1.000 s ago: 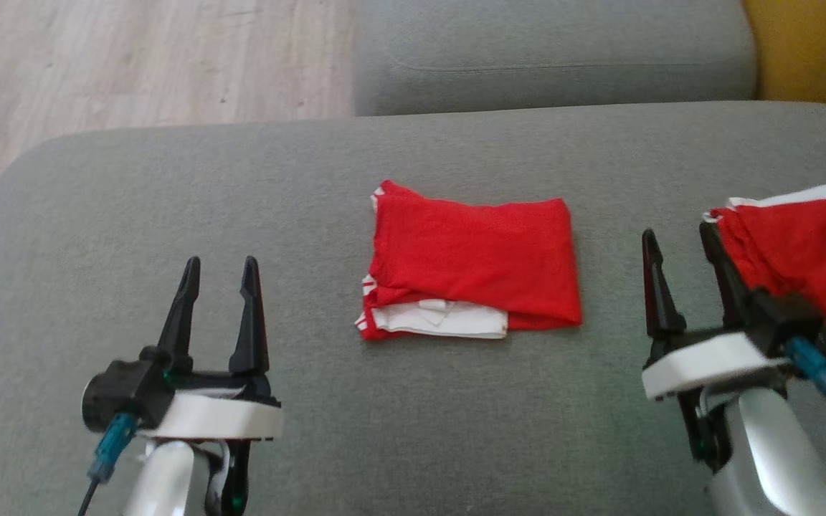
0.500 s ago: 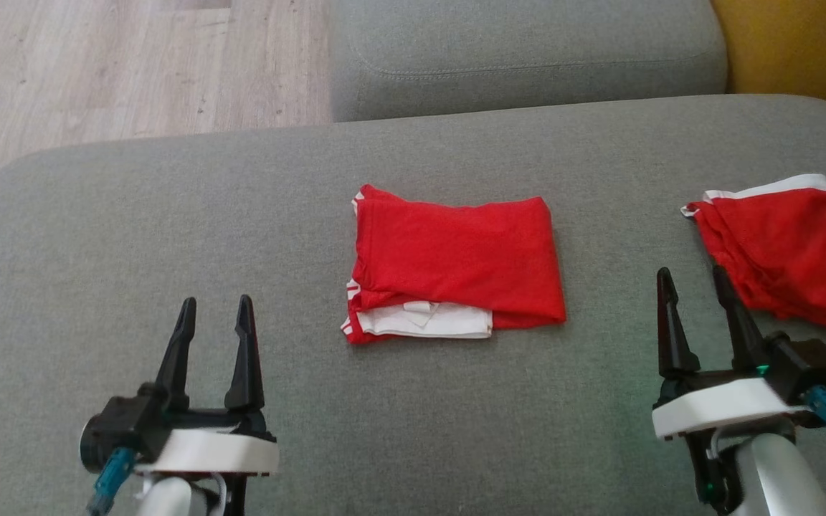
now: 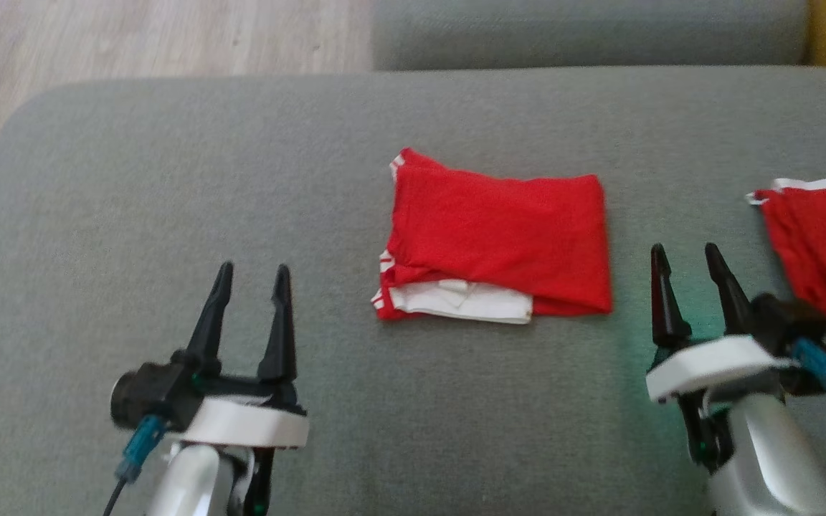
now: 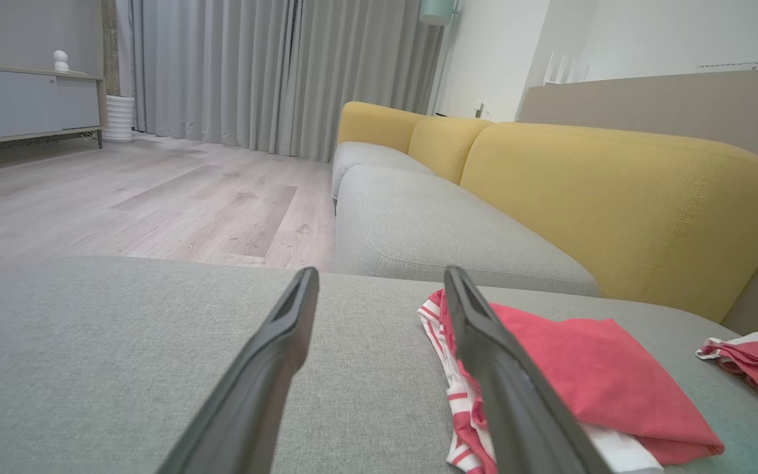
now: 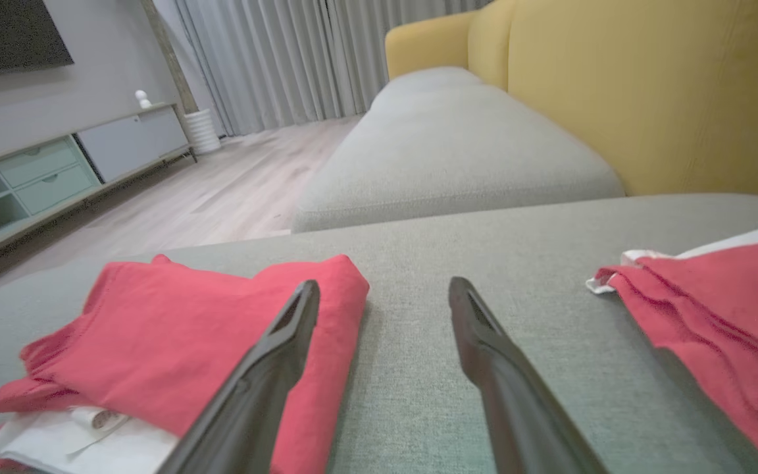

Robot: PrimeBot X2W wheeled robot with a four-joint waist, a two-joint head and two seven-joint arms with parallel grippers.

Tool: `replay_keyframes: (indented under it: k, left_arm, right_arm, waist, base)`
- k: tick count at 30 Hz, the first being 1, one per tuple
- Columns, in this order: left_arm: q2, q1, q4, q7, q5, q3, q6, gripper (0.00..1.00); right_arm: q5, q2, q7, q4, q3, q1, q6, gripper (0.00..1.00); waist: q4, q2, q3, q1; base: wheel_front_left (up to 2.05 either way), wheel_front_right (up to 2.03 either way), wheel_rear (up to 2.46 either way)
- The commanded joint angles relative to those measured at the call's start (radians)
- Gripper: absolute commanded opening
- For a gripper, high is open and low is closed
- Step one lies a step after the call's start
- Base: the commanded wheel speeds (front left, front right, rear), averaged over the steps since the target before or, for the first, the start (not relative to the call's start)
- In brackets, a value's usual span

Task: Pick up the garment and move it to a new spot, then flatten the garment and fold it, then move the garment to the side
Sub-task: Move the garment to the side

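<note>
Garment: the folded red fabric garment with white trim [image 3: 499, 236] is lying mid-way across the grey upholstered sofa cushion [image 3: 169, 179], apart from both tools.
Left tool: the left tool [image 3: 254, 271] is hovering near-left of it, fingers spread apart, empty.
Right tool: the right tool [image 3: 684, 249] is hovering just right of it, fingers apart, empty.
Other cloth: a rumpled red cloth with a white band [image 3: 822, 244] is lying at the right edge.

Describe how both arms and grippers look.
The left gripper and right gripper match: two long, black, tapering fingers on a black body, a white collar behind it, then a silvery forearm. Each carries a blue plug with a dark cable.
</note>
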Motion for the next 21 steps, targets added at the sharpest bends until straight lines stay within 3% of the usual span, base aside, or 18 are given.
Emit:
replay_keyframes:
  k: [1, 3, 15, 17, 21]
  left_arm:
    - [0.004, -0.05, -0.039, -0.009, -0.006, 0.015, 0.006, 1.0]
    - [0.004, -0.066, -0.04, -0.009, -0.021, -0.003, 0.01, 1.0]
    - [0.004, -0.128, -0.022, -0.009, -0.085, -0.073, 0.032, 1.0]
    - [0.004, -0.133, -0.019, -0.009, -0.086, -0.075, 0.033, 1.0]
    - [0.004, -0.138, -0.021, -0.009, -0.075, -0.069, 0.034, 1.0]
  right_arm:
    - [0.014, -0.001, 0.011, 0.006, 0.021, -0.065, -0.001, 1.0]
    - [0.073, -0.001, 0.032, 0.078, 0.014, -0.114, -0.001, 1.0]
    - [0.129, -0.001, 0.087, 0.463, 0.089, -0.326, -0.001, 0.97]
    - [0.14, -0.001, 0.079, 0.499, 0.115, -0.344, -0.001, 0.0]
    - [0.125, -0.001, 0.035, 0.542, 0.166, -0.375, -0.001, 0.0]
  waist:
    - [0.041, 0.0, 0.044, -0.0002]
    - [0.062, 0.0, 0.067, -0.0002]
    - [0.128, 0.0, 0.127, -0.0002]
    - [0.128, 0.0, 0.128, -0.0002]
    - [0.111, 0.0, 0.122, -0.0002]
  base:
    - [0.0, 0.0, 0.0]
    - [0.0, 0.0, 0.0]
    - [0.0, 0.0, 0.0]
    - [0.0, 0.0, 0.0]
    - [0.0, 0.0, 0.0]
